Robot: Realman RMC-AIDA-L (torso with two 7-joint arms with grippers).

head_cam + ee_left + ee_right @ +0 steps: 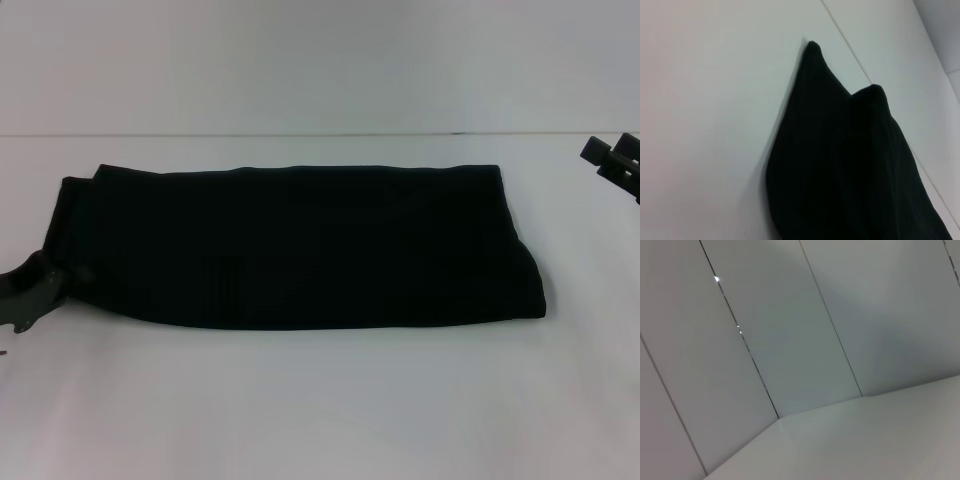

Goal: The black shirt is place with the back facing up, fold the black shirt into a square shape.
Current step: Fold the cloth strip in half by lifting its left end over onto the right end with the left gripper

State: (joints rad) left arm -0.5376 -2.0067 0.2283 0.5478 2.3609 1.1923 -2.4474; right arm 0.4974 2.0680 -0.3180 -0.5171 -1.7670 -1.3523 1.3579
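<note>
Black shirt (300,245) folded, long axis left-right

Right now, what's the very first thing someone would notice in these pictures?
The black shirt grabs the eye first: a long dark band folded lengthwise, lying flat across the middle of the white table. Next comes the left claw at the shirt's left end, right by the cloth's edge. The right claw is far off at the table's right side, away from the shirt.
</note>
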